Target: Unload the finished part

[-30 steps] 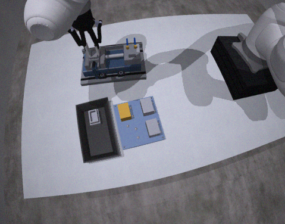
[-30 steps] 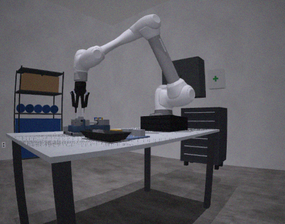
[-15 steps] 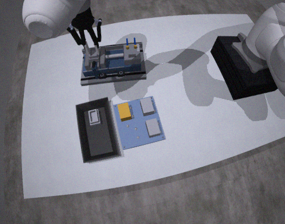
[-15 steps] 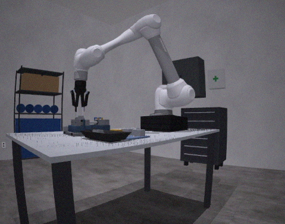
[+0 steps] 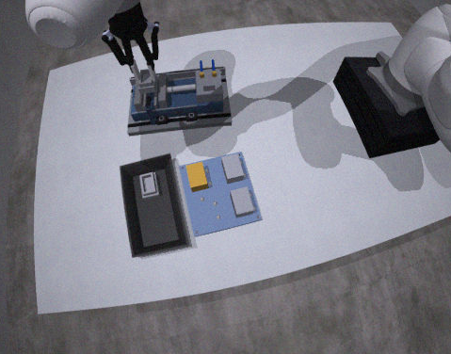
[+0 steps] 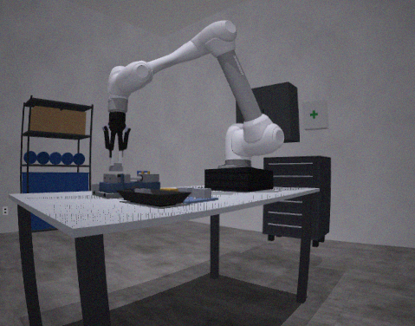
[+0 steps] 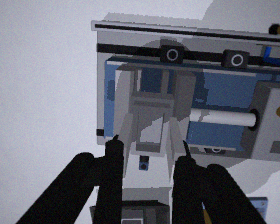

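You've got the arm [image 6: 187,45] arched up and over from its black base [image 6: 216,179] at the right of the exterior view, wrist pointing straight down in the upper left of the top view. The end effector [image 5: 141,71] is closed narrow on the grey part [image 5: 141,91], fingers on either side of it.

The part is a light grey block. In the exterior view it hangs just above the vise [image 5: 178,101]; in the wrist view it sits between the fingertips, over the left end of the blue vise body. I can't make out a pocket on it from any view.

Around it: the vise sits on its grey plate on the white counter [image 5: 319,226], upper middle of the top view, with two blue pins [image 5: 207,65] at its right end. Below it, well apart, is the dark tray [image 5: 126,207], with one light grey piece [image 5: 150,185] already on the floor at its upper end. Just right of the tray, touching its edge, a light blue plate [image 5: 216,221] carries a yellow block [image 5: 197,176] and two grey blocks [image 5: 233,167].
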`<state>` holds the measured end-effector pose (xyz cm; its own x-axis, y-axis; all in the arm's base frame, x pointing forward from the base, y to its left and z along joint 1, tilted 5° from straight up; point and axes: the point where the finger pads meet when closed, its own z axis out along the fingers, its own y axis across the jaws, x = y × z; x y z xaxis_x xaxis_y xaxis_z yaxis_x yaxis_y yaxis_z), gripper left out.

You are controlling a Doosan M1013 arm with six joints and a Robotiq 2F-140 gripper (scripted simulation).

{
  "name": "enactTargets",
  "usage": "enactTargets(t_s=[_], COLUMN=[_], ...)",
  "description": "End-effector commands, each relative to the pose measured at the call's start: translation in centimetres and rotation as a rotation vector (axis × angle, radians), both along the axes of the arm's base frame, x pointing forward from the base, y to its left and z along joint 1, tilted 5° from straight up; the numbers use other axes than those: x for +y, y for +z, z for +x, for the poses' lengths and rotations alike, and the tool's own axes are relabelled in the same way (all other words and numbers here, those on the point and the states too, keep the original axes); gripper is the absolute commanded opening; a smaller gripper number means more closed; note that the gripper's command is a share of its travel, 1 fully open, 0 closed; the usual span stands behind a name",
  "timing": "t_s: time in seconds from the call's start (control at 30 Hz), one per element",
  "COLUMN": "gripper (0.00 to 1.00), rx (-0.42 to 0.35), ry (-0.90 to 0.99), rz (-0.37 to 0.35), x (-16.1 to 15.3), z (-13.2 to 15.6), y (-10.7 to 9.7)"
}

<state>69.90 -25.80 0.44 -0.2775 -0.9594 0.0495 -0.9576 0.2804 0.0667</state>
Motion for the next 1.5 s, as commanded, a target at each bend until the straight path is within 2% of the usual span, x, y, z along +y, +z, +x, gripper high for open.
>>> enactTargets(t_s=[0.0,0.4,0.83,1.27,1.33,1.4,1.47], gripper=[0.0,0.0,0.0,0.0,0.0,0.0,0.0], rx=[0.0,0.0,0.0,0.0,0.0,0.0,0.0], ry=[0.0,0.0,0.004,0.061,0.061,0.076,0.083], rz=[0.0,0.0,0.0,0.005,0.005,0.006,0.007], x=[0.0,0.1,1.0,13.7,13.7,17.2,18.8], z=[0.0,0.1,0.6,6.1,6.1,7.1,7.5], y=[0.6,1.6,1.7,1.0,1.0,0.9,0.8])
